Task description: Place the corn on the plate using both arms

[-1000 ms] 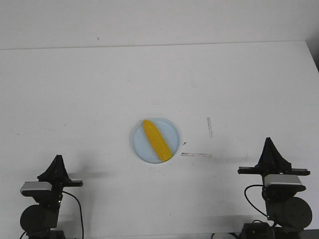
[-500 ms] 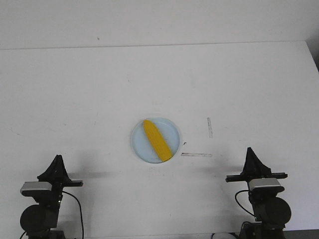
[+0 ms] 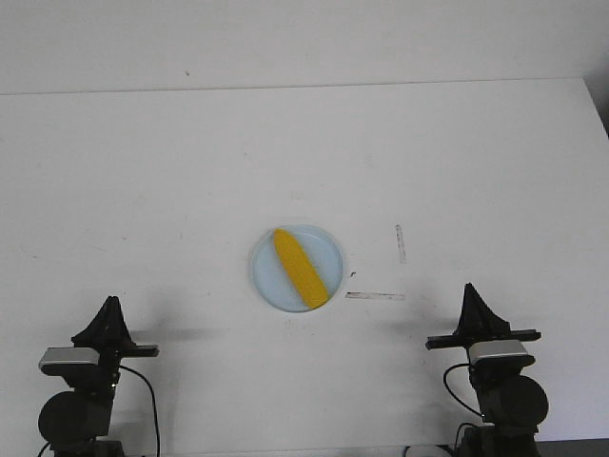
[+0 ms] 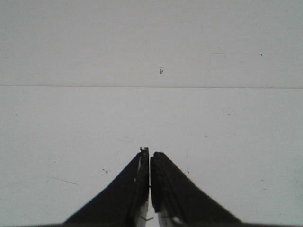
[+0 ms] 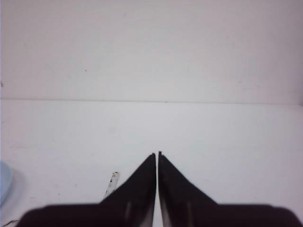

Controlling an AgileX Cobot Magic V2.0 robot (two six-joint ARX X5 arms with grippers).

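One corn [image 3: 300, 268] lying diagonally on the plate [image 3: 269, 286] mid-desk, left gripper [image 4: 149, 156] and right gripper [image 5: 157, 155] both closed, empty, near front corners

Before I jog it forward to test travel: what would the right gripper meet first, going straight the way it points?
Nothing visible: the right gripper, shut, points over bare table toward the far wall; the plate lies off to one side.

This looks like a robotics lab test bench. A bare, scuffed white tabletop [image 3: 143, 190] fills the frame against a plain white wall [image 3: 304, 38] along the top, with strips of clear tape [image 3: 375, 296] right of centre.
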